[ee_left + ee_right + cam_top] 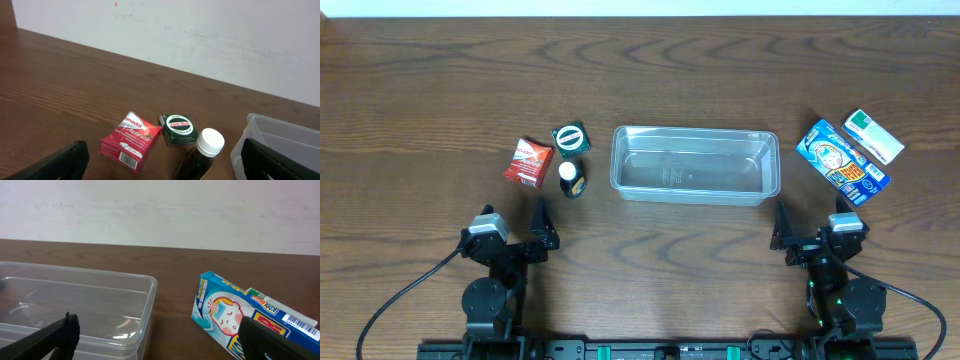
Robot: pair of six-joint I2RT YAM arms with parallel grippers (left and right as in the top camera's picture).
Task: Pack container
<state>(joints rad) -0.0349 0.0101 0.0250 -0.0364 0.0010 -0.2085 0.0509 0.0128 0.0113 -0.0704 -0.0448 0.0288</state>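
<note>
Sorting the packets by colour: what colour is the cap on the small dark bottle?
White; the bottle cap shows best in the left wrist view.

Left wrist view: container cut by right edge. Base of dark bottle, left of container, cropped below.

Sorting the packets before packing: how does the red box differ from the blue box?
The red box is small and squarish; the blue box is longer and bears a cartoon face. The red box lies left of the container, the blue box right. Both lie outside it.
</note>
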